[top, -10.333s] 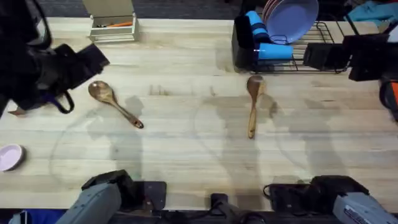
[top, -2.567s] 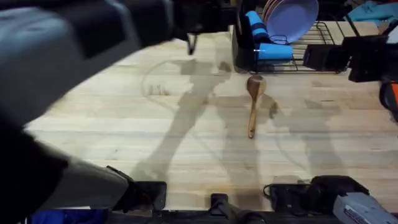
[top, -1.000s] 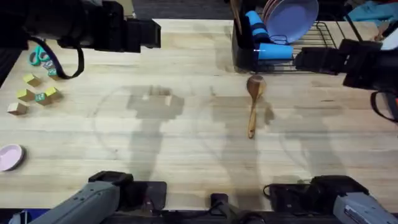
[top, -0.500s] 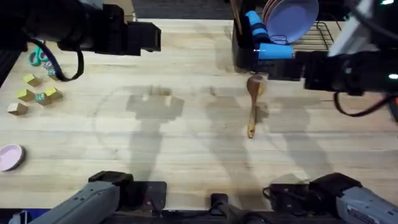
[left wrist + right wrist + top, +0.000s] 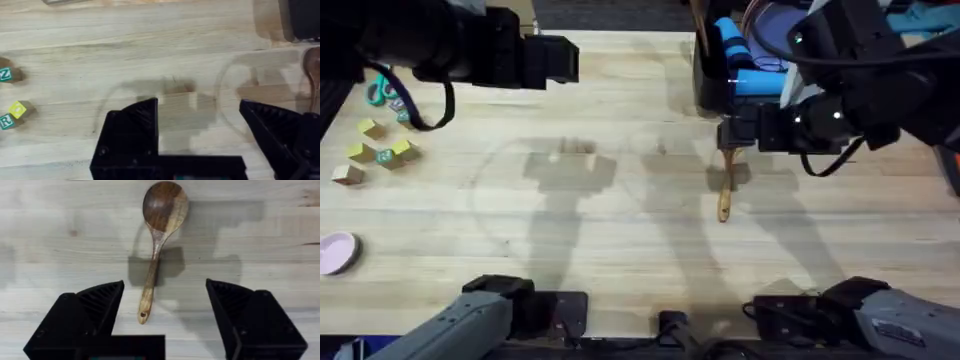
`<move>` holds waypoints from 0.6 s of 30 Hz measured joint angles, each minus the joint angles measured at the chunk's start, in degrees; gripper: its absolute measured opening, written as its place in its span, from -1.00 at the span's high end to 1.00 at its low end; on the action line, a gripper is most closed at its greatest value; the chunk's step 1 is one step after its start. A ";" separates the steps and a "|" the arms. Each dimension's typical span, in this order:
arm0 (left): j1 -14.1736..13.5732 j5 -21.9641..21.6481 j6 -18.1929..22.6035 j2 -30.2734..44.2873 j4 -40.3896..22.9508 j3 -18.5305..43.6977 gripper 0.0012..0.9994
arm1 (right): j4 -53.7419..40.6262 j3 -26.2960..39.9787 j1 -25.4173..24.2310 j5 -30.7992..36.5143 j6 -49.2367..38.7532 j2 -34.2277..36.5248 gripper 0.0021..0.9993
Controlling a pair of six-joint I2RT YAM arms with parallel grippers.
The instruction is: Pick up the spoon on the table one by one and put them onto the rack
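1. Spoon (image 5: 159, 239) lying flat on the bench (image 5: 620, 250), bowl toward the rack (image 5: 840, 60), handle pointing back toward the arm bases; seen in the right wrist view between the two black fingers, handle tip nearest them.
2. Right gripper (image 5: 165, 315) hovering above the spoon with jaws spread wide and holding nothing; in the overhead view (image 5: 730, 135) placed over the bowl end.
3. Best grasp probably at the slim handle, about mid-length: jaws already straddle it crosswise, so a straight descent should do. Worth centring first, since the handle sits nearer one finger than the other.
4. Descend until the fingertips nearly touch the wood, then close; a thin handle on a flat top can slip out or roll if pinched too high.
5. Left gripper (image 5: 200, 130) well apart over bare bench, jaws wide open and empty, letter blocks (image 5: 12, 115) off to one side.
6. Farthest: rack at the back edge with its black caddy (image 5: 712, 85), blue cup (image 5: 755, 80) and plate (image 5: 790, 25); lift high enough to clear the caddy rim before the drop.
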 joint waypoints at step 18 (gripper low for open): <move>0.00 -0.01 0.01 0.00 0.00 -0.01 -0.99 | 0.54 0.02 0.00 -2.48 0.18 1.90 -0.99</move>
